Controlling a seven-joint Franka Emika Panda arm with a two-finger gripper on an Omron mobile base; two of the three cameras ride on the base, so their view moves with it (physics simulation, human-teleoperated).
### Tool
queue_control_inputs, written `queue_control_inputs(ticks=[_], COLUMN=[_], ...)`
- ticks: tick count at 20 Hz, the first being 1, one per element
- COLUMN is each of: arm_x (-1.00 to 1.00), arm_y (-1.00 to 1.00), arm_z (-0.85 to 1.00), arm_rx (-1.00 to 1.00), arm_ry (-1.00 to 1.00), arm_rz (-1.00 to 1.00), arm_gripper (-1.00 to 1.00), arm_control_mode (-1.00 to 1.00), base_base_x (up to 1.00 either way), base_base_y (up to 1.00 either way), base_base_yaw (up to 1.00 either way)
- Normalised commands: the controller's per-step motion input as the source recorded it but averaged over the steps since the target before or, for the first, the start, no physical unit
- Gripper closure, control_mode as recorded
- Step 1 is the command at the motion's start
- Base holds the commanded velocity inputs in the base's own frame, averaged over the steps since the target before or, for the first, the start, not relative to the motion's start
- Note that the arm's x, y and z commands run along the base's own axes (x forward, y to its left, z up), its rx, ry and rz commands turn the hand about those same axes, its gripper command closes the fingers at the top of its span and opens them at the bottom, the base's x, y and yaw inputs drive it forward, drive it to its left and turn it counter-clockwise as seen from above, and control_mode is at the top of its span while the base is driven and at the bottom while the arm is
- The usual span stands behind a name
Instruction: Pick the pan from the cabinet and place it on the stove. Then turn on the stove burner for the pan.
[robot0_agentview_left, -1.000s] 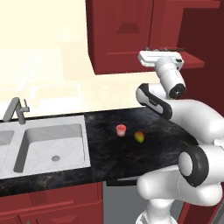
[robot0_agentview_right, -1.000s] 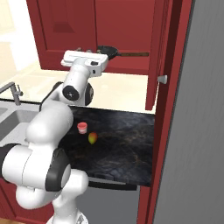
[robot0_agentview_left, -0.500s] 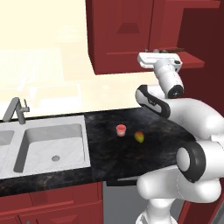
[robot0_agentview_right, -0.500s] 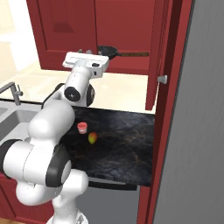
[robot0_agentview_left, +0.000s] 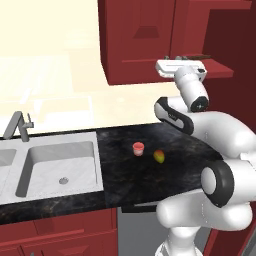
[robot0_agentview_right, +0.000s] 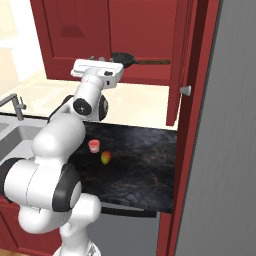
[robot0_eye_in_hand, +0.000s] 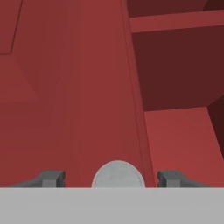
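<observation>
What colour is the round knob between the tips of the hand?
Silver-grey. The knob shows best in the hand view, against the dark red cabinet door.

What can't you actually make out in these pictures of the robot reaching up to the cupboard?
- Pan: in the right base view the robot's hand covers its near side; only the far rim and the handle show.
- Red cup and yellow-green fruit on the counter: too small to identify further.
</observation>
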Motion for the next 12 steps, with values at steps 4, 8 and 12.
queue_control_inputs(ticks=[4, 8, 12], arm_x=[0.19, 0.03, 0.0], arm_y=[0.06, 0.02, 0.0], arm_z=[0.0, 0.0, 0.0], arm_rx=[0.0, 0.0, 0.0], arm_ry=[0.01, 0.02, 0.0], arm_rz=[0.01, 0.0, 0.0], arm_gripper=[1.0, 1.0, 1.0], arm_control_mode=[-1.0, -1.0, -1.0], base_base_x=[0.0, 0.0, 0.0], base_base_y=[0.0, 0.0, 0.0], base_base_yaw=[0.0, 0.0, 0.0])
